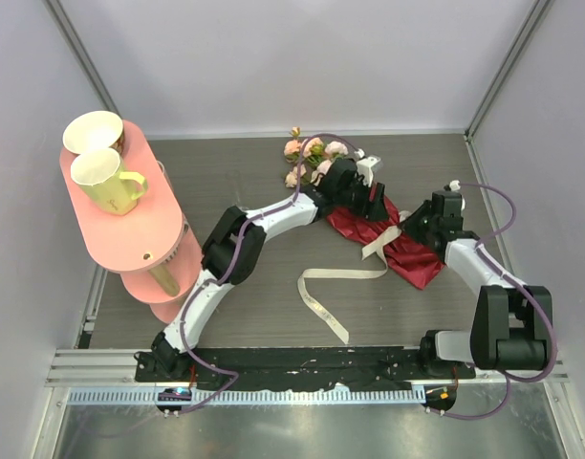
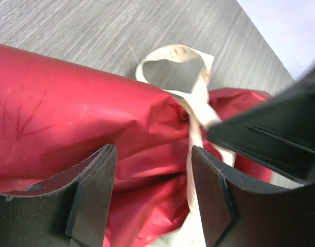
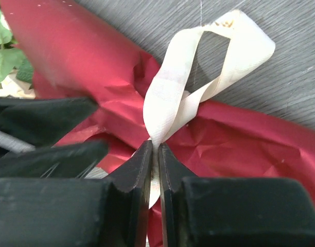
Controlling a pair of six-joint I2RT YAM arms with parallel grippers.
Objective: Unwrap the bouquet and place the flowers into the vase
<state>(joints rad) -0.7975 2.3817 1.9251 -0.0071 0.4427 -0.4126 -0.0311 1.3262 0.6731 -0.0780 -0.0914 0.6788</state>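
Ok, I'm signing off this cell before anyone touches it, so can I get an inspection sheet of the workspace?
Surface: grey wood-grain table, no spills seen.
Job's things: bouquet lying wrapped in dark red paper, roses toward the far wall; cream ribbon with its tail trailing loose; vase not made out.
Clutter: pink tiered stand carrying a yellow-green mug and a cream cup.
Grippers: left tool open, astride the wrap; right tool shut on the ribbon below its loop.
Cables: purple cables run along both arms, no snag seen.
Surroundings: pale walls, metal rail at the near edge.
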